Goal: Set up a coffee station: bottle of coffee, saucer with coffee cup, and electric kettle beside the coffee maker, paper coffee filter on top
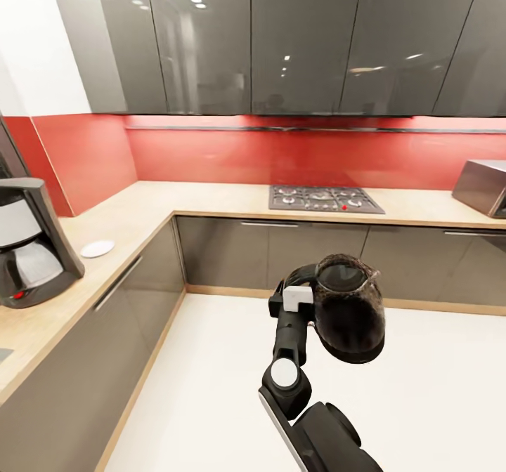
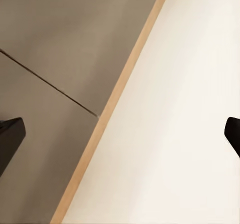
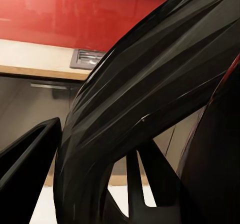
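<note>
Head view shows the right gripper (image 1: 303, 302) pinching the clear glass black-handled electric kettle (image 1: 349, 317) mid-air, not yet delivered. Tall black coffee maker (image 1: 31, 244) and flat white saucer (image 1: 97, 248) sit on the beige surface (image 1: 204, 201); left jaws spread.

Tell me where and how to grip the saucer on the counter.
Take the saucer by its rim, coming from above with one finger under the edge on the aisle side. It lies flat and low on the countertop, so the thin rim looks like the only hold, and the coffee maker stands apart from it.

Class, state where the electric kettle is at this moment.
In the head view, the electric kettle is held by its handle in the right gripper, above the floor, right of the coffee maker.
</note>
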Controlling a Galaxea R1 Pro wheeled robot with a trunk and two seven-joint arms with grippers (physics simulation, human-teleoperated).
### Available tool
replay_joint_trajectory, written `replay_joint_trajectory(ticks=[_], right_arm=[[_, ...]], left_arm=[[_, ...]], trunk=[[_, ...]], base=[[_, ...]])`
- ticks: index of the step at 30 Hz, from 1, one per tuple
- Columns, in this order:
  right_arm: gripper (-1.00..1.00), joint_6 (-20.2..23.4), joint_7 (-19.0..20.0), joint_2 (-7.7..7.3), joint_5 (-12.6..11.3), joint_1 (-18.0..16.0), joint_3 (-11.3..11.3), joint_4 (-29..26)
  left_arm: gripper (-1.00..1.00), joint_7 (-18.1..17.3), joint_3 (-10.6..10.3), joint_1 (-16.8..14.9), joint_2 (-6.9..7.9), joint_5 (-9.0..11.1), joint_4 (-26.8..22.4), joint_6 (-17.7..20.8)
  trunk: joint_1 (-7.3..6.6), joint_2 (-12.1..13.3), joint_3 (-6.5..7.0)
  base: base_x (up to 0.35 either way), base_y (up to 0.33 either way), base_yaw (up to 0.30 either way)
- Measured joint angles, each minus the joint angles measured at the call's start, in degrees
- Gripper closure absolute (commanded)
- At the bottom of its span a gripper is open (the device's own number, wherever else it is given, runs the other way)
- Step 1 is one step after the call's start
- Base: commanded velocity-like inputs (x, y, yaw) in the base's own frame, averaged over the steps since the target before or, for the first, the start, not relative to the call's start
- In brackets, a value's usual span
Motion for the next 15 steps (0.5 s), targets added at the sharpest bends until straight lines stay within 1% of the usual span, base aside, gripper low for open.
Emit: replay_joint_trajectory(ticks=[15], right_arm=[[1.00,-0.02,0.00,0.00,0.00,0.00,0.00,0.00]], left_arm=[[-1.00,0.00,-0.03,0.00,-0.01,0.01,0.00,0.00]], trunk=[[0.00,0.00,0.00]], base=[[0.338,-0.001,0.000]])
